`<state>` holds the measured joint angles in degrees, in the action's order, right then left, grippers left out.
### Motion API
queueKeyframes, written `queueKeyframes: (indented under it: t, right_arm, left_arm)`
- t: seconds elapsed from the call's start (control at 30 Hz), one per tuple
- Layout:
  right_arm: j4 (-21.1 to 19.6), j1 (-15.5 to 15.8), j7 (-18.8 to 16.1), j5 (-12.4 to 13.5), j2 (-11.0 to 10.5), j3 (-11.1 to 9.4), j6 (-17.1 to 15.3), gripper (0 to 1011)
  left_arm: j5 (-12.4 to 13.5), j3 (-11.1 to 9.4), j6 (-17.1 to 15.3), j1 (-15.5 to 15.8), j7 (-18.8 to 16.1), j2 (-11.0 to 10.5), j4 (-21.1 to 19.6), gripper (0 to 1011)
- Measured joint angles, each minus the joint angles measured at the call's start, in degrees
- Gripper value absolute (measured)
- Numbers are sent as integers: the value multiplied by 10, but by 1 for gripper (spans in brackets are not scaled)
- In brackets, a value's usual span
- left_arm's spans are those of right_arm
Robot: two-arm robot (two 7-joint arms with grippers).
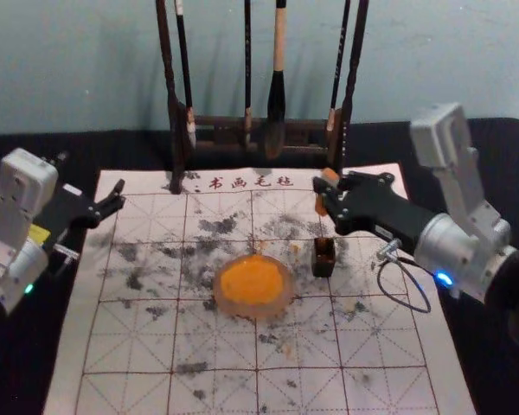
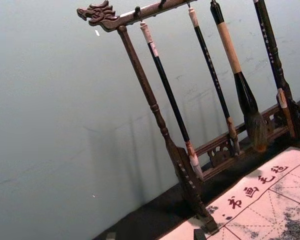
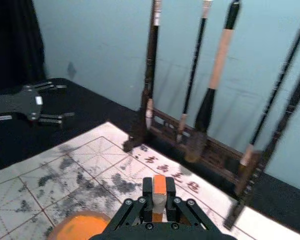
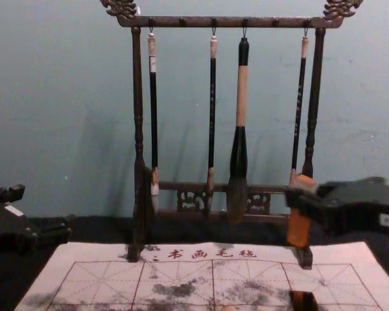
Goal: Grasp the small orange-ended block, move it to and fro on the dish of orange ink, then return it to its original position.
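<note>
Gripping the block (image 1: pixel 321 206) across its middle, the right claw (image 1: pixel 325 190) has its fingers closed on it and holds it in the air, beyond the box (image 1: pixel 323 258) on the mat (image 1: pixel 381 346). The fingers cover the block's middle, so the head view shows orange above and below them; in the right wrist view its pale upper part with an orange top stands between the fingertips, while the claw partly hides the lower part. The chest view has the block near upright, its lower end raised over the mat's far side, in front of the rack (image 4: pixel 138 129). That view cuts off the box at its bottom edge; the right wrist view cuts off the dish (image 1: pixel 227 303), which sits beside the box with orange ink (image 1: pixel 253 281) in it. How deep the box is, I cannot tell. The right arm reaches in from the right, slanting forward and inward, its claw nearly level in the chest view. The left arm is parked at the left side, its claw (image 1: pixel 117 197) by the mat's left edge, fingers spread wide and nothing between them; in the left wrist view just slivers of its fingertips poke up at the bottom edge.
</note>
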<state>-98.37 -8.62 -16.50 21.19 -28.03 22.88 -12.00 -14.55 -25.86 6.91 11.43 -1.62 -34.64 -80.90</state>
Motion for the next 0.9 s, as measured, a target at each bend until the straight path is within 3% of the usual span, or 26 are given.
queueKeyframes:
  t: [0.4, 0.9]
  right_arm:
    - [-16, 69, 16, -3, 0, -35, 9, 116]
    - [9, 67, -1, -6, 28, -39, -3, 116]
  left_arm:
    - [0, 0, 0, 0, 0, 0, 0, 1001]
    - [0, 0, 0, 0, 0, 0, 0, 1001]
